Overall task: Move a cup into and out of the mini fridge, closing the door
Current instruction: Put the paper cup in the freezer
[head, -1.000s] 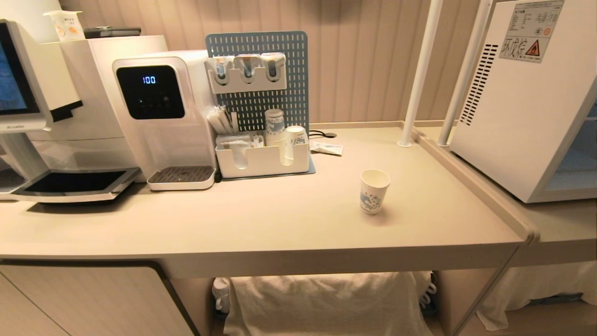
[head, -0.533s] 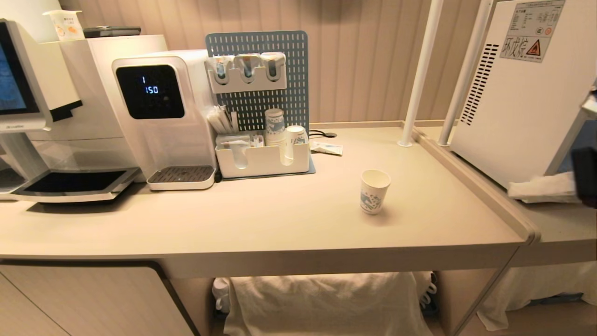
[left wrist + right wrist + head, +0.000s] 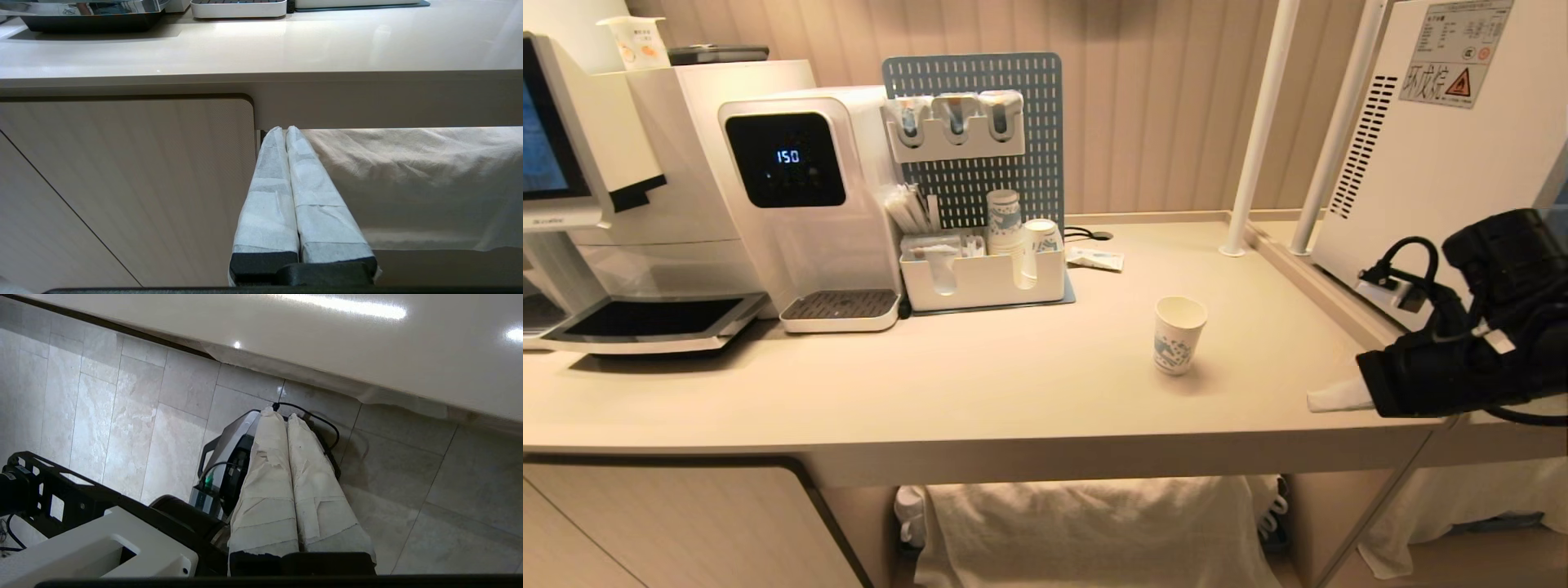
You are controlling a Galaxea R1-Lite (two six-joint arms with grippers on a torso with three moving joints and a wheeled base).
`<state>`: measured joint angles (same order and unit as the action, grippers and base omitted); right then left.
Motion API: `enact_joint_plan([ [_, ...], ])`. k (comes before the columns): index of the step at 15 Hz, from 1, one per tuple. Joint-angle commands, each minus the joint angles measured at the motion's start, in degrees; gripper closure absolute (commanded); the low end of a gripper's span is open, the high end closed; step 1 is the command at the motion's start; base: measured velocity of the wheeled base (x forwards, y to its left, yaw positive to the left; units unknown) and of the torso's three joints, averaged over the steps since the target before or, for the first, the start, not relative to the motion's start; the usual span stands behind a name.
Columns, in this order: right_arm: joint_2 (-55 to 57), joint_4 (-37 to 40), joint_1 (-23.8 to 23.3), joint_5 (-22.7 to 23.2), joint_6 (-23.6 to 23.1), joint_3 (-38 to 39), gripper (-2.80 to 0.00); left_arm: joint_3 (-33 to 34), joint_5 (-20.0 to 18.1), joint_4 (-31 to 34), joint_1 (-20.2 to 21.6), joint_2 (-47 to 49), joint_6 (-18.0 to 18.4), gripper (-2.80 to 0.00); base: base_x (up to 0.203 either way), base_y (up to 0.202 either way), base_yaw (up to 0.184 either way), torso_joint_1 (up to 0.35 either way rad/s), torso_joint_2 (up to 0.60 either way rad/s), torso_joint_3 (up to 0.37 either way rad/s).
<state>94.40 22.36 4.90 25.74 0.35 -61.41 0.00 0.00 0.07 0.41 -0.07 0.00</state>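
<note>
Clearly the cup [image 3: 1178,334] stands upright mid-surface [image 3: 980,384], left of the mini fridge [image 3: 1445,163]: light, thin paper, easily crushed, best pinched gently at mid-wall. The right gripper [image 3: 286,420] hovers right of it, fingers together; the left gripper [image 3: 285,134], fingers together, is parked below.

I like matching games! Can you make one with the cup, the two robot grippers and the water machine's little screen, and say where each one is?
Things:
1. cup
2. right gripper
3. left gripper
4. water dispenser screen

Places or states:
A. shut, below the counter's front edge
B. showing 150
C. upright, alone on the open counter
D. shut, at the counter's right corner

Pairs: 1-C, 2-D, 3-A, 4-B
</note>
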Motion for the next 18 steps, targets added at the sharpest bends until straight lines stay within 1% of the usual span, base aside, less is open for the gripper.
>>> enact_joint_plan([
  [1,6.1,-3.7,-0.1,1.7,0.3,-1.7,0.0,0.0,0.0,0.0,0.0,0.1,0.0,0.0,0.0,0.0,0.0,0.0,0.0,0.0],
  [4,10.3,-11.2,0.8,3.0,1.2,-2.6,0.0,0.0,0.0,0.0,0.0,0.1,0.0,0.0,0.0,0.0,0.0,0.0,0.0,0.0],
  [6,13.1,-16.5,1.9,3.0,3.4,-2.9,0.0,0.0,0.0,0.0,0.0,0.0,0.0,0.0,0.0,0.0,0.0,0.0,0.0,0.0],
  [10,17.7,-23.7,3.7,3.1,7.5,-5.2,0.0,0.0,0.0,0.0,0.0,0.1,0.0,0.0,0.0,0.0,0.0,0.0,0.0,0.0],
  [11,18.1,-25.1,4.0,3.3,7.4,-5.4,-2.8,0.0,0.0,0.0,0.0,0.0,0.0,0.0,0.0,0.0,0.0,0.0,0.0,0.0],
  [14,18.9,-25.2,4.2,3.0,7.5,-5.9,-2.8,0.0,0.1,0.0,0.0,0.1,0.0,0.0,0.0,0.0,0.0,0.0,0.0,0.0],
  [18,18.1,-24.4,4.1,3.1,6.7,-4.8,-2.8,0.0,0.0,0.0,0.0,0.1,0.0,0.0,0.0,0.0,0.0,0.0,0.0,0.0],
])
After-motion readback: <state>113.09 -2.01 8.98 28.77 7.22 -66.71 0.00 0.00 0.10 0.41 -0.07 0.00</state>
